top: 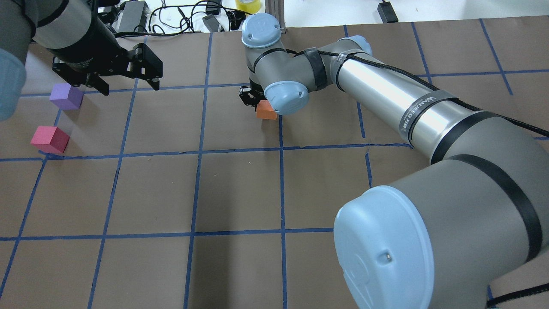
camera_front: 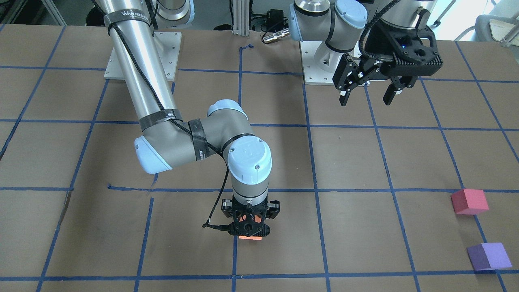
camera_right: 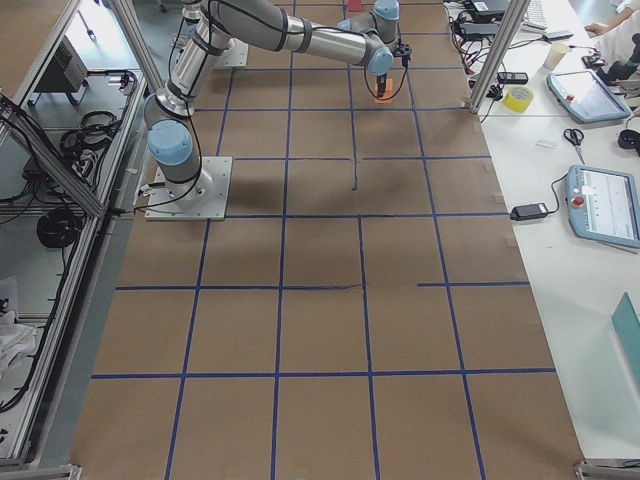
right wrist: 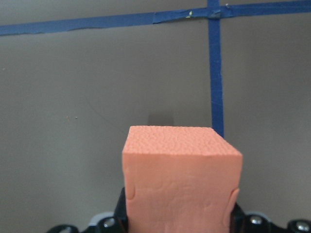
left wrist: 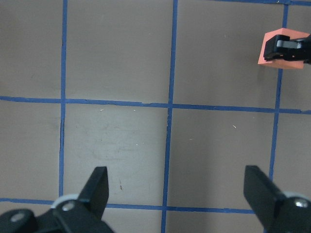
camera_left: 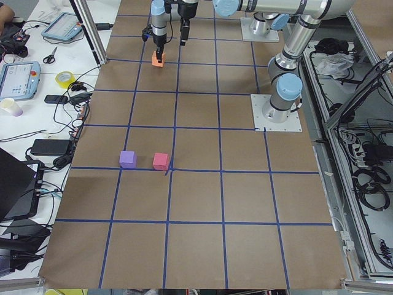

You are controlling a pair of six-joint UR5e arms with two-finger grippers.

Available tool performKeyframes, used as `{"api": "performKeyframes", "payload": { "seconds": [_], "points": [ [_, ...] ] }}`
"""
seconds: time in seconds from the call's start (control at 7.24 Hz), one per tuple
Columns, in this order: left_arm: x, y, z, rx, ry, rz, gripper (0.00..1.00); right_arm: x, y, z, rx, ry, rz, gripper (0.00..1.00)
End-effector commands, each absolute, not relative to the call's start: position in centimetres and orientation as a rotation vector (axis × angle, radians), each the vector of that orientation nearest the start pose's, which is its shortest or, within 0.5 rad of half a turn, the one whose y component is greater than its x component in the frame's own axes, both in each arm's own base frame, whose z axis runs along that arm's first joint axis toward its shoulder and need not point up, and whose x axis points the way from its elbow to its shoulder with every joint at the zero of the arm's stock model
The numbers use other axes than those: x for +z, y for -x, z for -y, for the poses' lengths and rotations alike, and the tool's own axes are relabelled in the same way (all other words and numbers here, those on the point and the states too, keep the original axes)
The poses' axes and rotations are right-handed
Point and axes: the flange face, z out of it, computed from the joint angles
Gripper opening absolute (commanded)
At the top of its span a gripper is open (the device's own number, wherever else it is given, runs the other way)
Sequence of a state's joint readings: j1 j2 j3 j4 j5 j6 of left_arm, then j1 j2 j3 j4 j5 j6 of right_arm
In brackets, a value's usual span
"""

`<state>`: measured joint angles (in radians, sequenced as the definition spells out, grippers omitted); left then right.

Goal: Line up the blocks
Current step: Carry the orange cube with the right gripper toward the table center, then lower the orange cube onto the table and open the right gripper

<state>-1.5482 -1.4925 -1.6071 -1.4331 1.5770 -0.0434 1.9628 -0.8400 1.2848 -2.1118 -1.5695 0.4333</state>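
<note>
Firmly, the right gripper (camera_front: 249,230) clamps its jaws on the small orange foam cube (right wrist: 182,179), low at mid-table beside a blue tape line (right wrist: 215,73). The left gripper (left wrist: 177,182) hangs empty, fingers wide apart. Far to the robot's left, the pinkish-red foam cube (camera_front: 469,201) and the purple foam cube (camera_front: 488,256) sit near each other, not touching, on the brown table (camera_front: 357,162).

near block (camera_front: 469,201) beside far block (camera_front: 488,256) | third block (camera_front: 250,238) apart — in right tool (camera_front: 248,228)
</note>
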Motion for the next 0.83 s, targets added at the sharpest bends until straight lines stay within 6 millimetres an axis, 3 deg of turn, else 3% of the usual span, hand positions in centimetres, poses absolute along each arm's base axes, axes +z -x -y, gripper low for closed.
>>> {"api": "performKeyframes", "payload": {
  "seconds": [0.0,0.14,0.41,0.69],
  "points": [
    [52.63,12.25,46.79,-0.291,0.104,-3.121,1.00,21.24,-41.87,63.05,-0.113,-0.026,-3.110,0.39],
    [52.63,12.25,46.78,-0.291,0.104,-3.121,1.00,20.76,-41.92,63.17,-0.122,0.000,-3.108,0.45],
    [52.31,12.39,46.66,-0.282,0.103,-3.128,1.00,21.51,-41.73,63.05,-0.119,-0.005,-3.111,0.45],
    [52.21,12.38,46.46,-0.279,0.104,-3.127,1.00,20.96,-41.60,62.99,-0.106,-0.003,-3.126,0.46]
  ]
}}
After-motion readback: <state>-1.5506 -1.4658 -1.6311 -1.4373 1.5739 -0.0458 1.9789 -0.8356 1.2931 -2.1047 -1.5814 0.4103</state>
